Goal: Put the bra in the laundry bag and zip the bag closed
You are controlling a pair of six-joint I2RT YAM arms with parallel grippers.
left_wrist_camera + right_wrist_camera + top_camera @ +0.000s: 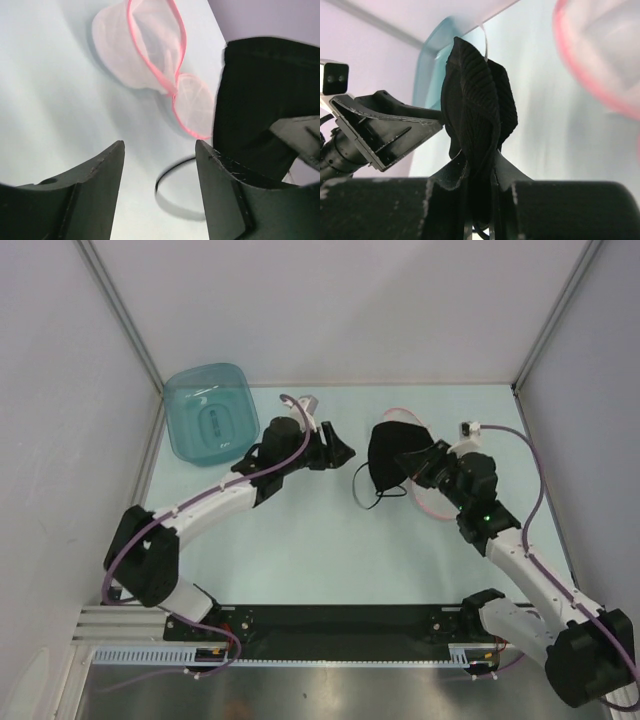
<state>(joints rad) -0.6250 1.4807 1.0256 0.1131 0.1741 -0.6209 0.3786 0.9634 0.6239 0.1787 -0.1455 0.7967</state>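
The black bra (388,455) hangs folded from my right gripper (424,464), which is shut on it well above the table; in the right wrist view the bra (475,110) stands pinched between the fingers of the right gripper (480,175). A thin strap loop (175,186) hangs above the table. The white mesh laundry bag (145,50) with pink zipper trim lies open beside the bra (260,100). From above only its pink edge (428,504) shows, under the right arm. My left gripper (335,452) is open and empty, left of the bra and facing it; its jaws (159,150) frame the strap.
A teal translucent plastic tub (210,412) stands at the back left, also visible behind the bra in the right wrist view (432,55). White walls enclose the table on the left, back and right. The two grippers are close together mid-table.
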